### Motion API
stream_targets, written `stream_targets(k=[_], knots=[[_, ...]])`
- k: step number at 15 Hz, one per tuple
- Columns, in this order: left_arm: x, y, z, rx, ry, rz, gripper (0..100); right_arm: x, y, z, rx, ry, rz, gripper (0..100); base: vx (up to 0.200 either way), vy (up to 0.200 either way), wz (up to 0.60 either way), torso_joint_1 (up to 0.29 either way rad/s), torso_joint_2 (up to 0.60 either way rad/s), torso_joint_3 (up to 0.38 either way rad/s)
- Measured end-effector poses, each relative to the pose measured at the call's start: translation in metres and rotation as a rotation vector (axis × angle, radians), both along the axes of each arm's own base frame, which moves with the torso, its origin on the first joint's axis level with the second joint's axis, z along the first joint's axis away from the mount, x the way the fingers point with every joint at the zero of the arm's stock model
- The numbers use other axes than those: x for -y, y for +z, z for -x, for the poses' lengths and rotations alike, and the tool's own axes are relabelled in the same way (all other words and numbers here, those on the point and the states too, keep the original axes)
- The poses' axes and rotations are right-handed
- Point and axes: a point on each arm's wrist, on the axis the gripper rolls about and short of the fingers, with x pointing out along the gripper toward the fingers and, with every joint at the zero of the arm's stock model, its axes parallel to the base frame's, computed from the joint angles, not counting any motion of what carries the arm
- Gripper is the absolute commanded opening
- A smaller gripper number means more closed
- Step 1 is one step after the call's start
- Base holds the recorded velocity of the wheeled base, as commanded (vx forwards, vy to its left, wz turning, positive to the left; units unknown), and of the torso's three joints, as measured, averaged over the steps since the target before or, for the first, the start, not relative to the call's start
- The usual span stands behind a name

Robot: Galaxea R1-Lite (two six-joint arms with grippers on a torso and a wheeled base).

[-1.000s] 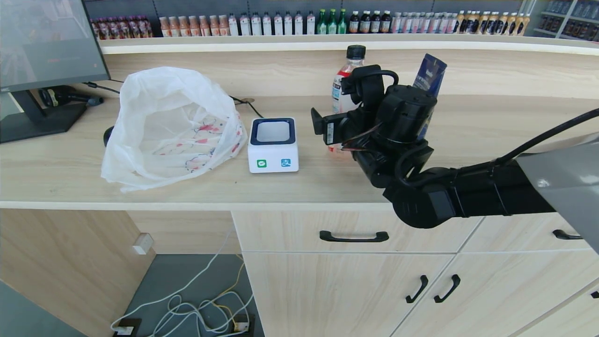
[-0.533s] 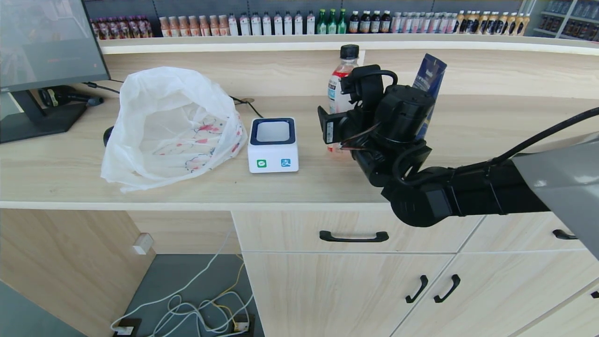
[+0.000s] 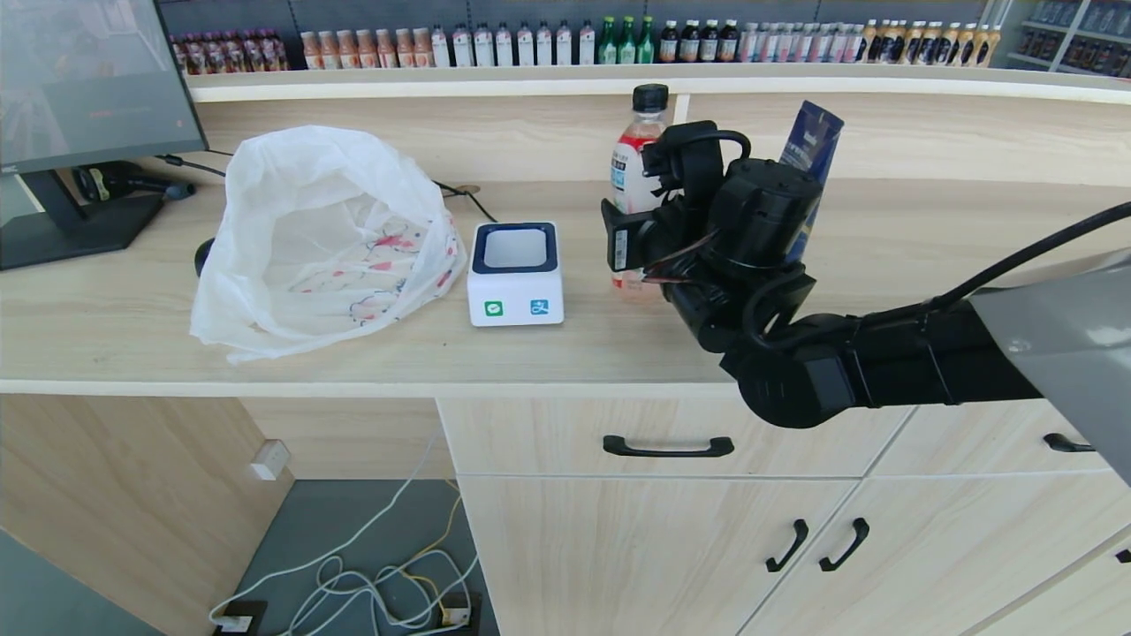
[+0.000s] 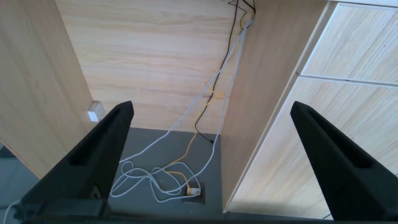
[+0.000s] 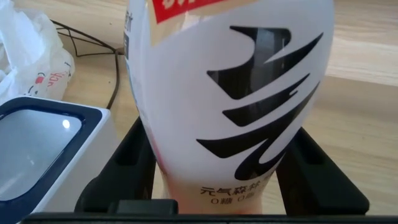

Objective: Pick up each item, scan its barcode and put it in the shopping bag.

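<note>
The right gripper (image 3: 638,243) held a drink bottle (image 3: 630,168), whose label should be turned toward the barcode scanner (image 3: 515,269) just to its left.

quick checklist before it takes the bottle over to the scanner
1. Bottle clamped in the right gripper: ok.
2. Bottle base clear of the counter: not yet.
3. Counter stretch between bottle and scanner bare: ok.
4. Barcode turned toward the scanner window: cannot tell.
5. Shopping bag mouth open: ok.
6. Left gripper open, low by the cabinets, out of the way: ok.
</note>
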Motion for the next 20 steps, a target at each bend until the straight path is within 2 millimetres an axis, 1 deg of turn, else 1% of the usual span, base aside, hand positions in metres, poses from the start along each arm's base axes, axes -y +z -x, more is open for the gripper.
stream_targets(k=[5, 7, 10, 16, 18, 20], knots=[[0.0, 0.0, 0.0, 0.0, -0.001, 0.0, 100, 0.004, 0.009, 0.006, 0.016, 0.003, -0.024, 0, 0.0, 0.0, 0.0, 0.0, 0.0, 0.0], [0.0, 0.0, 0.0, 0.0, 0.0, 0.0, 100, 0.005, 0.012, 0.014, 0.014, 0.014, -0.027, 0, 0.0, 0.0, 0.0, 0.0, 0.0, 0.0], [0.0, 0.0, 0.0, 0.0, 0.0, 0.0, 100, 0.011, 0.023, 0.027, 0.022, 0.024, -0.035, 0, 0.0, 0.0, 0.0, 0.0, 0.0, 0.0], [0.0, 0.0, 0.0, 0.0, 0.0, 0.0, 100, 0.033, 0.045, 0.067, 0.04, 0.056, -0.043, 0, 0.0, 0.0, 0.0, 0.0, 0.0, 0.0], [0.0, 0.0, 0.0, 0.0, 0.0, 0.0, 100, 0.037, 0.05, 0.087, 0.039, 0.082, -0.044, 0, 0.0, 0.0, 0.0, 0.0, 0.0, 0.0], [0.0, 0.0, 0.0, 0.0, 0.0, 0.0, 100, 0.036, 0.055, 0.112, 0.038, 0.127, -0.054, 0, 0.0, 0.0, 0.0, 0.0, 0.0, 0.0]])
